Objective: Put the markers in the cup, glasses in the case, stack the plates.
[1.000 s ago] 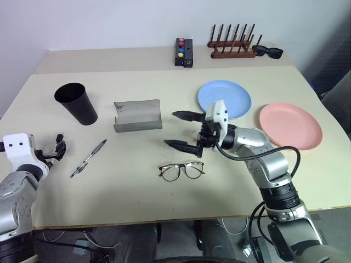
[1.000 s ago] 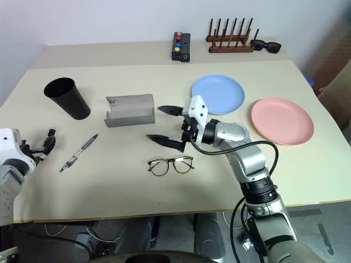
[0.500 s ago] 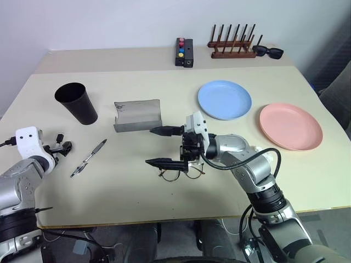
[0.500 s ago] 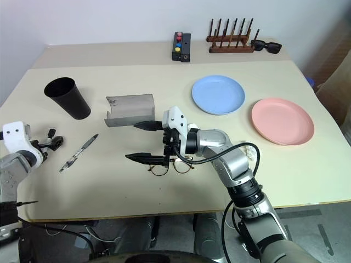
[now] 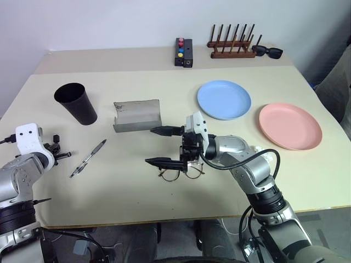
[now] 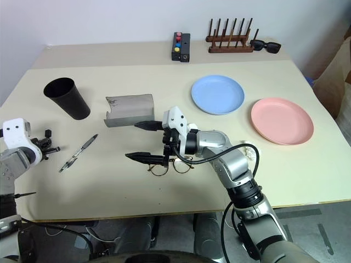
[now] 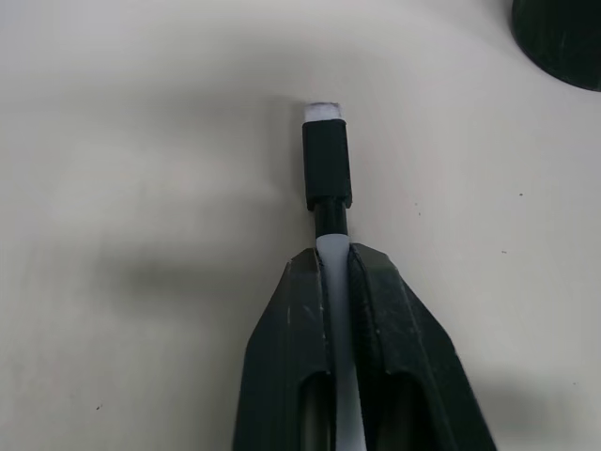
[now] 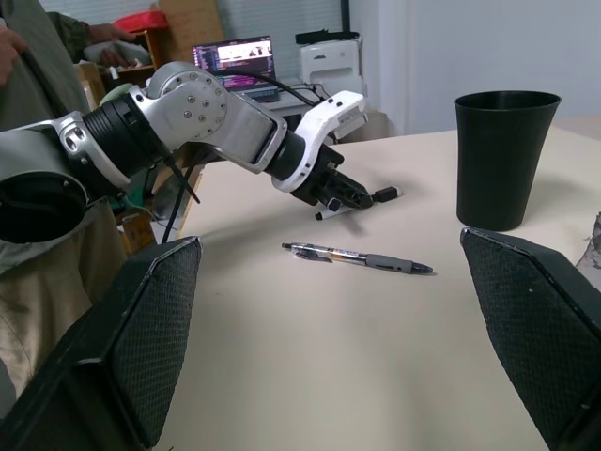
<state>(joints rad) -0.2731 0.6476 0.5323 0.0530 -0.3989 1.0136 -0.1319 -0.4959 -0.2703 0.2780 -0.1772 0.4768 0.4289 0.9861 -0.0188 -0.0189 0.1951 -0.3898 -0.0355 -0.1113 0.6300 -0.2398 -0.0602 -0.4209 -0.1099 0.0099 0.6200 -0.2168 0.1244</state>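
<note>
At the table's [image 5: 137,197] far edge: button box [image 5: 184,52], wooden rack [image 5: 232,46], black sunglasses [image 5: 267,52].

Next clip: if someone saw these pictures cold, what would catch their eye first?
Probably the right end effector, open wide and hanging just over the glasses at the table's middle. Next, at the near left edge, the left end effector is shut on a marker, while a pen lies beside it. Farther back stand the cup and the open case, with the blue plate and pink plate side by side on the right.
</note>
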